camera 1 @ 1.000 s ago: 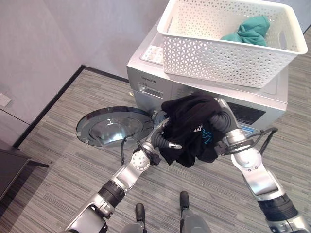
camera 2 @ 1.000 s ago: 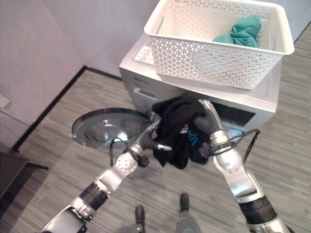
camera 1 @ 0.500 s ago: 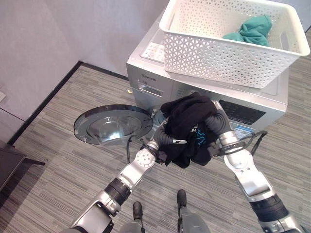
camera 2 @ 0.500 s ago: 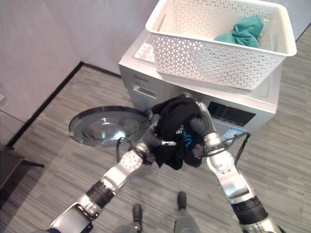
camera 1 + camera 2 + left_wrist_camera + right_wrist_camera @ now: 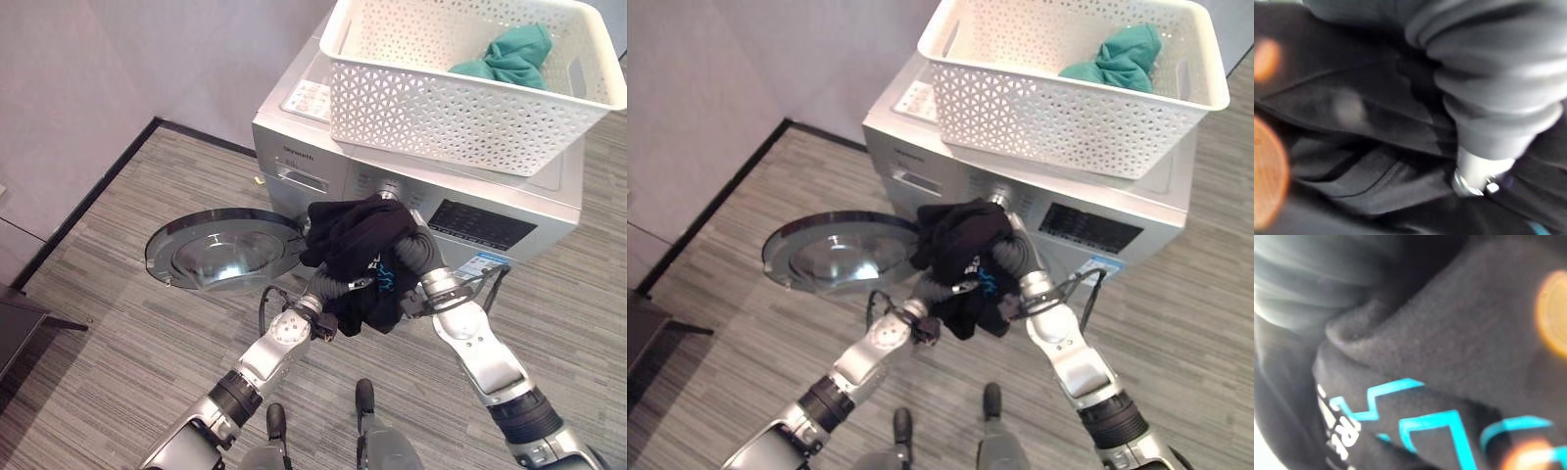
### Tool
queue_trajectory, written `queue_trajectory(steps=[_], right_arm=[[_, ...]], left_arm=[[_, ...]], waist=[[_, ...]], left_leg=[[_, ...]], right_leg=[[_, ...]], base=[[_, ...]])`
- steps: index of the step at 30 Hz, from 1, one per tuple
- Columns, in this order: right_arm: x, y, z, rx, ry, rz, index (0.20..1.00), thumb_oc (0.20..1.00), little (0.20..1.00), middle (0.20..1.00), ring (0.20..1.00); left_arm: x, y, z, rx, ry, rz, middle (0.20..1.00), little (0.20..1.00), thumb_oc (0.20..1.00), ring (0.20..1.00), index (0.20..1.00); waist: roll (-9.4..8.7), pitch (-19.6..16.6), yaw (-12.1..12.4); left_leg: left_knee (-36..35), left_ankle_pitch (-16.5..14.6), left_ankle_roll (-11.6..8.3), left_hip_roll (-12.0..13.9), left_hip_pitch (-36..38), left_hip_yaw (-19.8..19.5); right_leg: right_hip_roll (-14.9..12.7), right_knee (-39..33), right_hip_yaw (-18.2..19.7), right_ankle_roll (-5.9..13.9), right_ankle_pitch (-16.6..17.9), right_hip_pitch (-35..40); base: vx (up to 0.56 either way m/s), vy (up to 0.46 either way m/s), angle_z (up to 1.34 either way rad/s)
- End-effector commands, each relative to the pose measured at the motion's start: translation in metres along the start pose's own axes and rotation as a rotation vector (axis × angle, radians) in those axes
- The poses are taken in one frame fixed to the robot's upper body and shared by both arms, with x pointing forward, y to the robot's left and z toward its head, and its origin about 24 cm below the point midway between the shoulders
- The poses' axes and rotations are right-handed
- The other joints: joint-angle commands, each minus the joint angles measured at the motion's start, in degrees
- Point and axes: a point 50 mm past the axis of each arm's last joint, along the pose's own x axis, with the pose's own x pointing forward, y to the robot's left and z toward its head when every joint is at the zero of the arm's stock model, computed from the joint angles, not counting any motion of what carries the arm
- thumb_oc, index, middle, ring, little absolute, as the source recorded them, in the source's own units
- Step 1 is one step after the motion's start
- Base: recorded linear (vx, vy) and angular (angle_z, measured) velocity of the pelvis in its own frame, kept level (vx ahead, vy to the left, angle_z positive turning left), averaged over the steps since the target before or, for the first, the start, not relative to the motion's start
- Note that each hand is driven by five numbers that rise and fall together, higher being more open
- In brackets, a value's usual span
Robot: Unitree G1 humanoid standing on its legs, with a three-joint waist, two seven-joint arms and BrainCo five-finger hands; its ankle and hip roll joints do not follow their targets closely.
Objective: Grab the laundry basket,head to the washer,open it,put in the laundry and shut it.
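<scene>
While the basket (image 5: pixel 460 88) sits atop the washer (image 5: pixel 509 220) | door (image 5: pixel 227 250) open | black garment (image 5: pixel 358 255) between both hands, fingers hidden, cannot tell | teal garment (image 5: pixel 509 54) left, door unshut

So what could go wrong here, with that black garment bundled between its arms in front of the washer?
Part of the black garment hangs loose below the arms, so it might snag at the washer opening or slip to the floor. The hands are buried in the cloth, so the hold cannot be judged. The open washer door lies close beside the left arm and could be bumped.
</scene>
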Motion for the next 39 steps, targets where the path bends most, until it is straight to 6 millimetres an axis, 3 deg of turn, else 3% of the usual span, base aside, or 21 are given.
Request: queue_trajectory(steps=[1, 2, 3, 4, 17, 18, 19, 20, 24, 27, 29, 34, 35, 39], right_arm=[[0.007, -0.017, 0.033, 0.001, -0.179, -0.070, 0.200, 0.200, 0.200, 0.200, 0.200], [0.007, -0.017, 0.033, 0.001, -0.179, -0.070, 0.200, 0.200, 0.200, 0.200, 0.200], [0.007, -0.018, 0.032, 0.004, -0.176, -0.077, 0.200, 0.200, 0.200, 0.200, 0.200], [0.006, -0.019, 0.032, 0.004, -0.174, -0.079, 0.200, 0.200, 0.200, 0.200, 0.200], [0.002, -0.020, 0.025, 0.030, -0.145, -0.092, 0.200, 0.200, 0.200, 0.200, 0.200], [-0.002, -0.019, 0.017, 0.058, -0.104, -0.089, 0.583, 0.583, 0.583, 0.583, 0.583], [-0.002, -0.019, 0.017, 0.058, -0.104, -0.088, 0.583, 0.583, 0.583, 0.583, 0.583], [-0.005, -0.020, 0.012, 0.064, -0.081, -0.090, 1.000, 1.000, 1.000, 1.000, 1.000], [-0.024, -0.028, -0.016, 0.085, 0.060, -0.101, 1.000, 1.000, 1.000, 1.000, 1.000], [-0.030, -0.031, -0.024, 0.085, 0.098, -0.115, 1.000, 1.000, 1.000, 1.000, 1.000], [-0.038, -0.030, -0.039, 0.113, 0.167, -0.133, 1.000, 1.000, 1.000, 1.000, 1.000], [-0.065, -0.042, -0.067, 0.073, 0.323, -0.181, 1.000, 1.000, 1.000, 1.000, 1.000], [-0.079, -0.047, -0.079, 0.034, 0.395, -0.201, 1.000, 1.000, 1.000, 1.000, 1.000], [-0.101, -0.053, -0.096, -0.045, 0.503, -0.208, 1.000, 1.000, 1.000, 1.000, 1.000]], left_arm=[[0.008, -0.017, 0.024, -0.020, -0.121, -0.064, 0.598, 0.598, 0.598, 0.598, 0.598], [0.008, -0.017, 0.024, -0.020, -0.120, -0.064, 0.589, 0.589, 0.589, 0.589, 0.589], [0.007, -0.016, 0.026, -0.011, -0.129, -0.069, 0.235, 0.235, 0.235, 0.235, 0.235], [0.007, -0.016, 0.026, -0.008, -0.128, -0.072, 0.200, 0.200, 0.200, 0.200, 0.200], [0.005, -0.006, 0.037, 0.043, -0.180, -0.055, 0.200, 0.200, 0.200, 0.200, 0.200], [0.003, -0.001, 0.039, 0.043, -0.195, -0.039, 0.200, 0.200, 0.200, 0.200, 0.200], [0.003, -0.001, 0.039, 0.043, -0.194, -0.039, 0.200, 0.200, 0.200, 0.200, 0.200], [0.001, 0.002, 0.039, 0.035, -0.196, -0.028, 0.200, 0.200, 0.200, 0.200, 0.200], [-0.008, 0.014, 0.040, 0.023, -0.212, 0.002, 0.200, 0.200, 0.200, 0.200, 0.200], [-0.011, 0.018, 0.037, 0.023, -0.201, 0.014, 0.200, 0.200, 0.200, 0.200, 0.200], [0.003, -0.005, 0.046, 0.035, -0.227, -0.035, 0.200, 0.200, 0.200, 0.200, 0.200], [0.000, 0.020, 0.024, 0.043, -0.146, 0.080, 0.200, 0.200, 0.200, 0.200, 0.200], [-0.003, 0.029, 0.017, 0.039, -0.122, 0.114, 0.200, 0.200, 0.200, 0.200, 0.200], [-0.006, 0.036, 0.010, 0.040, -0.100, 0.146, 0.200, 0.200, 0.200, 0.200, 0.200]], waist=[[-0.18, -1.98, -0.18], [-0.18, -1.98, -0.18], [-0.21, -1.99, -0.14], [-0.25, -1.99, -0.10], [-0.29, -2.19, 0.15], [-0.29, -2.10, 0.19], [-0.30, -2.13, 0.20], [-0.33, -2.12, 0.24], [-0.39, -2.00, 0.08], [-0.40, -2.09, 0.07], [-0.63, -2.02, -0.71], [-0.66, -2.50, -1.81], [-0.56, -2.69, -2.18], [-0.44, -2.95, -2.64]], left_leg=[[0.27, -2.81, 0.68, 0.61, -0.46, -0.78], [0.27, -2.81, 0.68, 0.61, -0.46, -0.78], [0.27, -2.79, 0.67, 0.60, -0.54, -0.79], [0.27, -2.78, 0.67, 0.61, -0.59, -0.85], [0.27, -3.03, 0.69, 0.50, -0.53, -1.00], [0.27, -2.98, 0.68, 0.52, -0.61, -1.01], [0.27, -2.98, 0.68, 0.52, -0.61, -1.00], [0.27, -2.96, 0.67, 0.54, -0.61, -0.98], [0.27, -2.95, 0.59, 0.54, -0.47, -0.90], [0.27, -3.00, 0.58, 0.51, -0.37, -0.84], [0.27, -3.05, 0.59, 0.52, -0.33, -0.66], [0.27, -3.48, 0.44, 0.68, 0.46, 0.24], [0.27, -3.66, 0.45, 0.73, 0.81, 0.43], [0.27, -3.91, 0.44, 0.68, 1.16, 0.76]], right_leg=[[-0.98, 0.06, 0.58, 1.96, -6.68, 3.17], [-0.98, 0.06, 0.57, 1.96, -6.68, 3.18], [-0.97, 0.09, 0.47, 1.97, -6.68, 3.18], [-0.98, 0.09, 0.45, 1.96, -6.68, 3.20], [-0.91, 0.05, 0.44, 1.93, -6.82, 3.25], [-0.94, 0.05, 0.41, 1.93, -6.81, 3.18], [-0.94, 0.05, 0.42, 1.93, -6.81, 3.17], [-0.96, 0.05, 0.38, 1.93, -6.80, 3.16], [-0.89, 0.05, 0.31, 1.92, -6.84, 3.30], [-0.90, 0.05, 0.30, 1.95, -6.84, 3.31], [-0.81, 0.07, 0.55, 2.05, -6.81, 3.25], [-0.84, 0.13, 1.18, 2.20, -6.99, 3.47], [-0.87, 0.19, 1.32, 2.22, -7.06, 3.60], [-0.96, 0.24, 1.38, 2.28, -7.15, 3.85]], base=[[0.00, 0.000, 0.00], [0.00, 0.000, 0.00], [0.00, 0.000, 0.00], [0.00, 0.000, 0.00], [0.00, 0.000, 0.00], [0.00, 0.000, 0.00], [0.00, 0.000, 0.00], [0.00, 0.000, 0.00], [0.00, 0.000, 0.00], [0.00, 0.000, 0.00], [0.00, 0.000, 0.00], [0.03, 0.012, -0.12], [0.03, 0.019, -0.20], [0.02, 0.013, -0.06]])
